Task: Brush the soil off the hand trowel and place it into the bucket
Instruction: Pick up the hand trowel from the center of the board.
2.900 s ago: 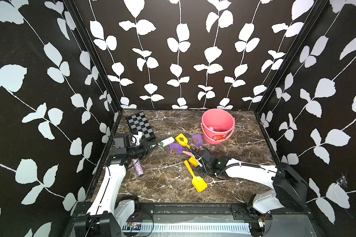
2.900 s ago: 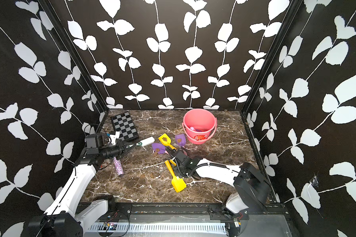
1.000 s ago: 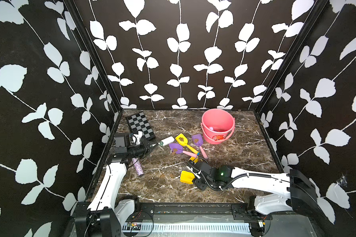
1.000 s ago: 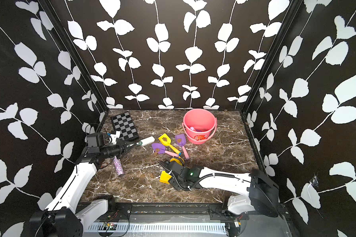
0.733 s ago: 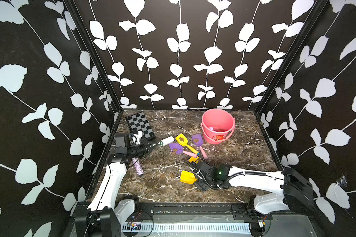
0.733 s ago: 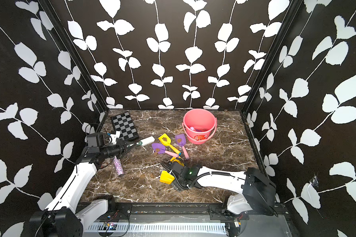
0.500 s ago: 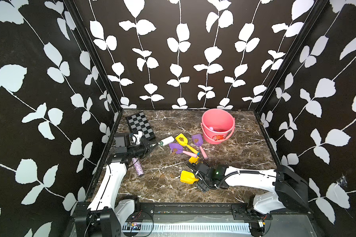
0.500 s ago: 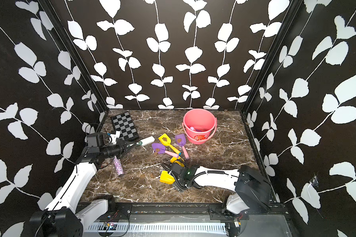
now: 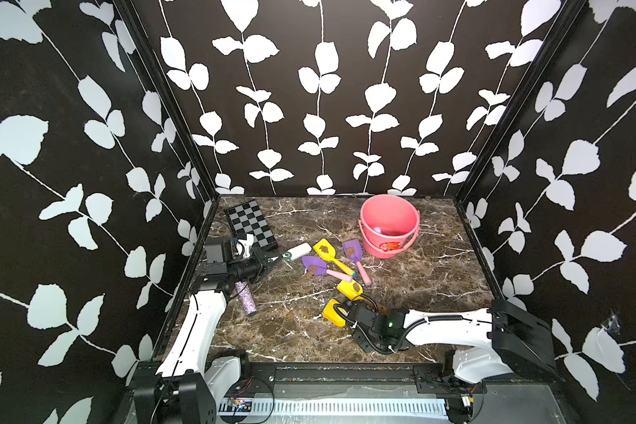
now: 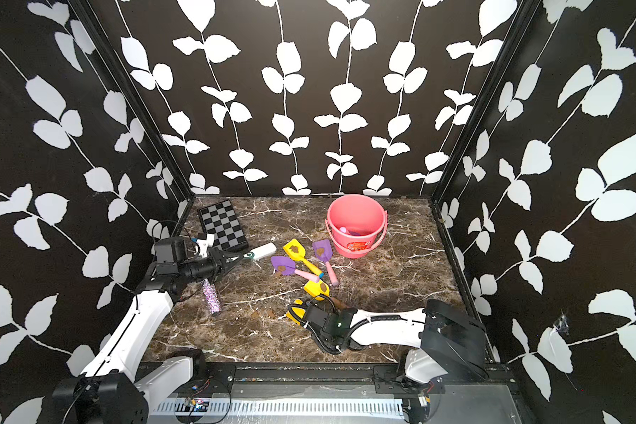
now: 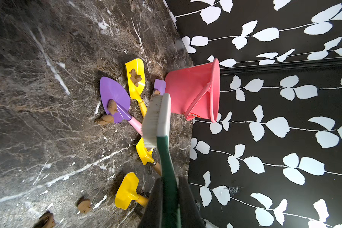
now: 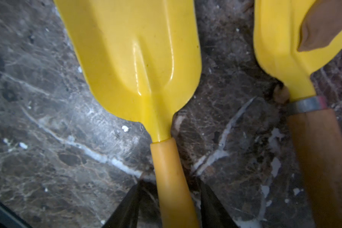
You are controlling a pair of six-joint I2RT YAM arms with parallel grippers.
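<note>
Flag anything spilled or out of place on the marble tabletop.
Soil is spilled on the bare marble. Loose soil clumps lie on the tabletop near the yellow trowel, on no blade at all. Another clump sits on the tabletop right beside the purple trowel.

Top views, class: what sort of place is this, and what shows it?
Probably a staged robot test booth: leaf-print walls box in a marble-look tabletop, two white robot arms stand at its front, toy trowels lie beside a pink bucket.
</note>
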